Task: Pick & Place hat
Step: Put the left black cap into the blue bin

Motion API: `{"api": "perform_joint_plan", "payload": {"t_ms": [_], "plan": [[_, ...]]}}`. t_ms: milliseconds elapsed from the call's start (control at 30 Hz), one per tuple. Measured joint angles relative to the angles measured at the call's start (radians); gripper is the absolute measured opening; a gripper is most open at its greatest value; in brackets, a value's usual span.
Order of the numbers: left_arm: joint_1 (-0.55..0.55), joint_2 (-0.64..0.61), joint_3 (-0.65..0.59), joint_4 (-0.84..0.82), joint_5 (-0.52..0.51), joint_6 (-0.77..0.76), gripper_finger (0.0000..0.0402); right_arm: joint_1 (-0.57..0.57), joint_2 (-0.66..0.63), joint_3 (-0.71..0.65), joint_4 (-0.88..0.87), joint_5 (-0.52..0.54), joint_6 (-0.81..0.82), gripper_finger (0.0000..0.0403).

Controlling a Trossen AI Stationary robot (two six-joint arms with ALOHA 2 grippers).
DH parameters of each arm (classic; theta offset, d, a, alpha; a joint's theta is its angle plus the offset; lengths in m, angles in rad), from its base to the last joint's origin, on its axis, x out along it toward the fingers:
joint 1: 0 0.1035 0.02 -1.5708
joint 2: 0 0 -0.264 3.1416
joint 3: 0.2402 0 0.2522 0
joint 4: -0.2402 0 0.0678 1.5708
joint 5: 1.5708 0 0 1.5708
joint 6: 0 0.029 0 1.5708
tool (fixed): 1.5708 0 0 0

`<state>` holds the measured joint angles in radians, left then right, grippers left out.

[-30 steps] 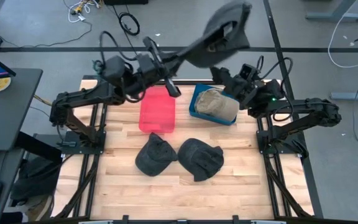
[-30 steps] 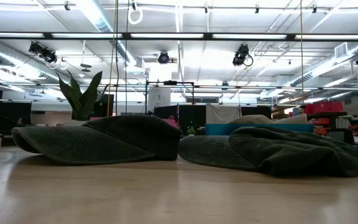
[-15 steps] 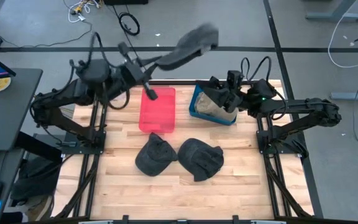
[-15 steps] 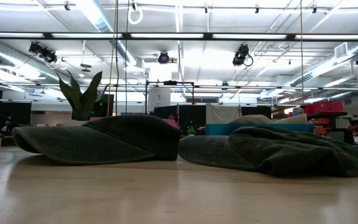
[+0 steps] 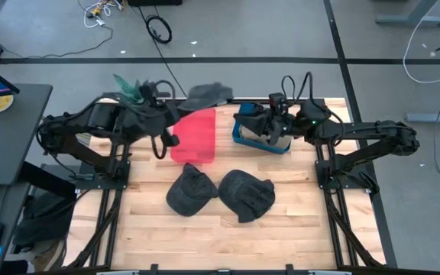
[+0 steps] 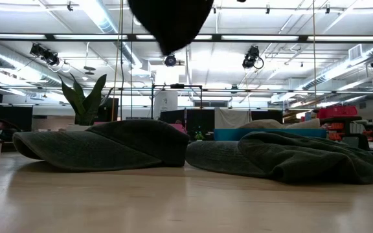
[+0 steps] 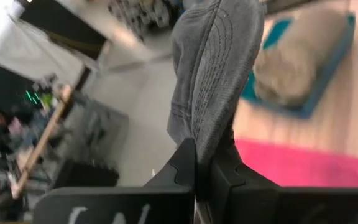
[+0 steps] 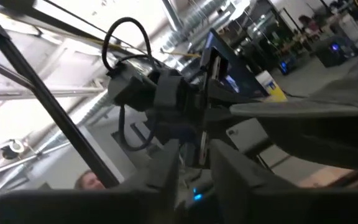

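From the overhead camera I see my left hand (image 5: 176, 116) raised over the back of the counter (image 5: 151, 237), clamped shut on a grey hat (image 5: 208, 95). The left wrist camera confirms it: both fingers (image 7: 182, 171) pinch the hat's (image 7: 213, 81) fabric between them, and the hat stands up from the grip. In the low camera the hat (image 6: 171, 22) hangs as a dark shape at the top, clear of the counter surface. Seen from above, it sits over the far end of the pink bin (image 5: 194, 137).

My right hand (image 5: 260, 124) is raised high above the blue bin (image 5: 241, 134), which lies just beside the pink bin. A tan hat (image 7: 294, 59) lies inside the blue bin. The right fingers are slightly open, but I cannot tell whether they have hold of anything.

Two dark hats rest on the counter nearer the front, side by side and touching: one on the left (image 5: 189, 190), one on the right (image 5: 247, 195).
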<state>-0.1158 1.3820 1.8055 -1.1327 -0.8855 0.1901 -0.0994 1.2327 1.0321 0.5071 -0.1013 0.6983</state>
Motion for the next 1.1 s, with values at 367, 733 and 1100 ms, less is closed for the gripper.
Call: {"api": "perform_joint_plan", "payload": {"t_ms": [367, 733, 1100], "plan": [[0.077, 0.104, 0.001, -0.261, 0.214, -0.060, 0.0012, 0.000, 0.000, 0.000, -0.023, -0.023, 0.001, 0.0021], [0.246, 0.286, 0.001, -0.375, 0.361, 0.097, 0.0012, 0.003, 0.000, 0.000, -0.032, -0.023, 0.009, 0.0003], [0.372, 0.389, 0.001, -0.276, 0.446, 0.293, 0.0012, 0.003, 0.000, 0.000, -0.033, -0.031, 0.010, 0.0002]]}}
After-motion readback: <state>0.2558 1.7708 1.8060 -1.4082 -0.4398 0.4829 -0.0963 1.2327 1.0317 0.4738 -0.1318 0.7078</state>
